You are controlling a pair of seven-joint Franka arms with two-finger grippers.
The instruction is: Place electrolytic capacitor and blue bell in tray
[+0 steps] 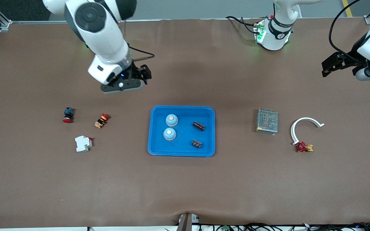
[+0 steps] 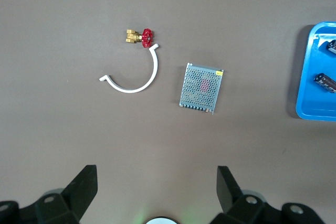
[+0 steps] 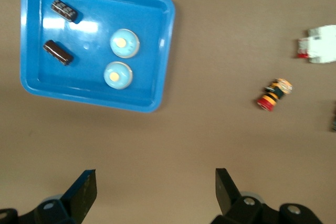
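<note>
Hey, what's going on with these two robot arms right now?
Nothing is being handled at this moment. Two blue bells and two dark capacitors already lie in the blue tray. The right gripper hangs open and empty above bare table, toward the robots' side of the tray. The left gripper waits open near the left arm's end, up above the grey mesh box. The sorting looks finished.

No readable text, labels, brands or numbers anywhere. Tray (image 1: 181, 150), mesh box (image 1: 267, 121), switches and arm casings carry no legible marks. Small print, if any, too tiny to read.
</note>
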